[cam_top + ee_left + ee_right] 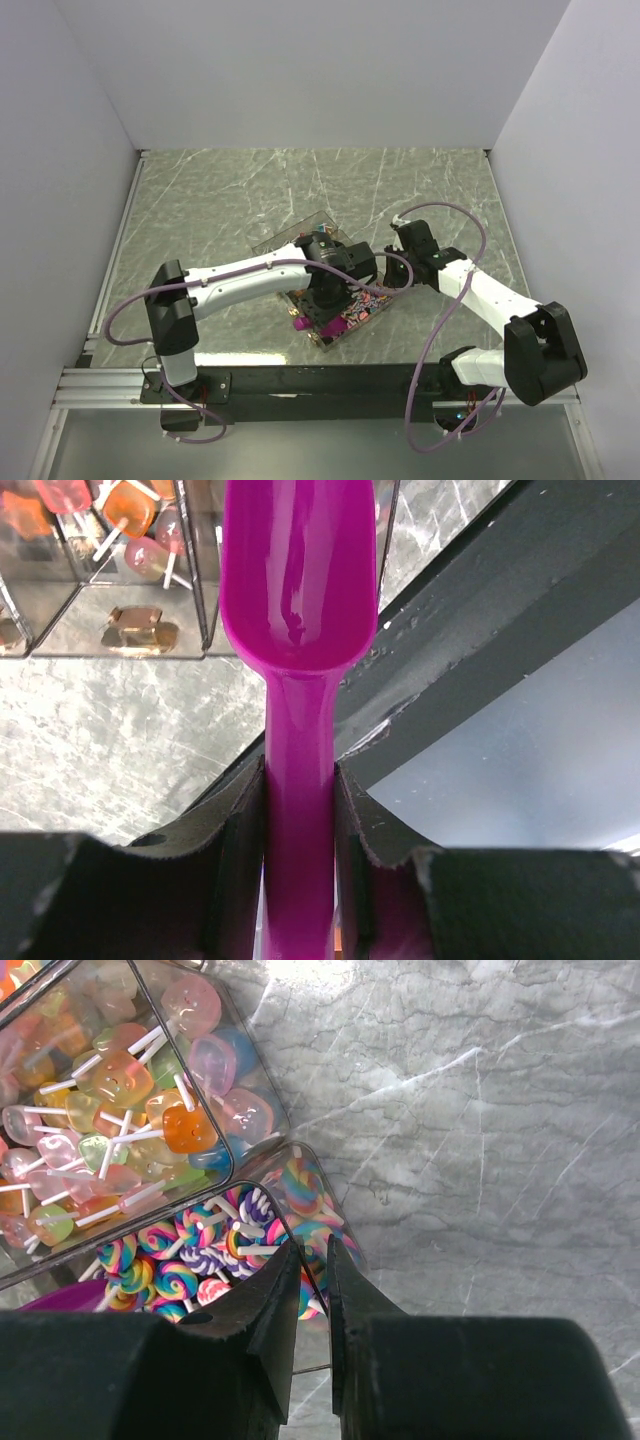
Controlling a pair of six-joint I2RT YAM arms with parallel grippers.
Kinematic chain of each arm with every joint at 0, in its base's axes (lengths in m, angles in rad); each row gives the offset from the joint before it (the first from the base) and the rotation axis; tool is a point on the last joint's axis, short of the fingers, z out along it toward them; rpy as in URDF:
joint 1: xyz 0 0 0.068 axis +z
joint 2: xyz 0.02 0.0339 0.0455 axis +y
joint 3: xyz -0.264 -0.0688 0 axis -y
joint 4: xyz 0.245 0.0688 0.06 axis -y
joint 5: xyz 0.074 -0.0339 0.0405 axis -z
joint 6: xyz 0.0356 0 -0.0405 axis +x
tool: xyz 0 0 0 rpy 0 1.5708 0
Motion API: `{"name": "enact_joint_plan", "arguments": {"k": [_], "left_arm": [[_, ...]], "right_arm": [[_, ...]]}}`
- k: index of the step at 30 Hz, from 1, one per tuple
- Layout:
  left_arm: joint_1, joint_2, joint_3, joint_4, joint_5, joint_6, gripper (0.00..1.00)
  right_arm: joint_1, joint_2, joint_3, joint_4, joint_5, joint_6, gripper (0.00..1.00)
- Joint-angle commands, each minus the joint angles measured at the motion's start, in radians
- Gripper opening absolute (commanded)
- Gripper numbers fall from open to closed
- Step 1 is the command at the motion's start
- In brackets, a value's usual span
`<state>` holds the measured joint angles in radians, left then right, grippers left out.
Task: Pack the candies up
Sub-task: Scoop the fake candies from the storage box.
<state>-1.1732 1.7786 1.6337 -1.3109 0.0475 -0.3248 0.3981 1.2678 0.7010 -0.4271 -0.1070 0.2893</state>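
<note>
Candies [130, 1080]: small lollipop-type sweets in mixed colours, sorted by kind in the compartments of a clear box [292, 234] at mid-table, between my 2 hands.
Left gripper [300, 880]: pressed onto the handle of the magenta scoop [300, 570], which is pinned between both fingers.
Right gripper [312, 1265]: jaws drawn nearly together, with the thin outer wall of the box nipped between them at the swirl-lollipop compartment. I judge this a steadying hold.
Key relation: the candies lie straight ahead of my left hand, just beyond and below the scoop tip. The bowl overhangs the box's near edge.
Scoop long axis: runs directly out from my left fingers toward the box. The bowl has nothing in it.
Nearer hand: both are at the box. The right touches it; the left reaches it only through the scoop.
From right hand: swirl lollipops just ahead-left of the fingertips, jelly lollipops farther ahead-left, bare marble table [480, 1110] to the right.
From left hand: orange and pink jelly pieces ahead-left, gold-wrapped pieces nearer, black rail [480, 640] to the right.
In the way: upright dividers between compartments, white sticks lying crosswise, and my 2 wrists crowded close above the box.
Step, as judged: scoop poised for a dip, no load taken yet.
Risk, as judged: the scoop lip could catch a divider or shove the box against my right-hand hold.
</note>
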Motion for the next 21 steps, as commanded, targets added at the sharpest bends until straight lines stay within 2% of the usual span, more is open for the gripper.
{"name": "enact_joint_plan", "arguments": {"k": [1,10,21], "left_arm": [[-0.022,0.047,0.037,-0.002,-0.034,0.027,0.01],[-0.025,0.077,0.061,0.133,-0.078,0.040,0.01],[-0.023,0.156,0.087,0.263,-0.038,0.041,0.01]], "right_arm": [[0.024,0.015,0.012,0.027,0.023,0.025,0.00],[0.024,-0.022,-0.017,0.063,-0.034,0.070,0.00],[0.025,-0.030,-0.043,0.102,-0.092,0.102,0.00]]}}
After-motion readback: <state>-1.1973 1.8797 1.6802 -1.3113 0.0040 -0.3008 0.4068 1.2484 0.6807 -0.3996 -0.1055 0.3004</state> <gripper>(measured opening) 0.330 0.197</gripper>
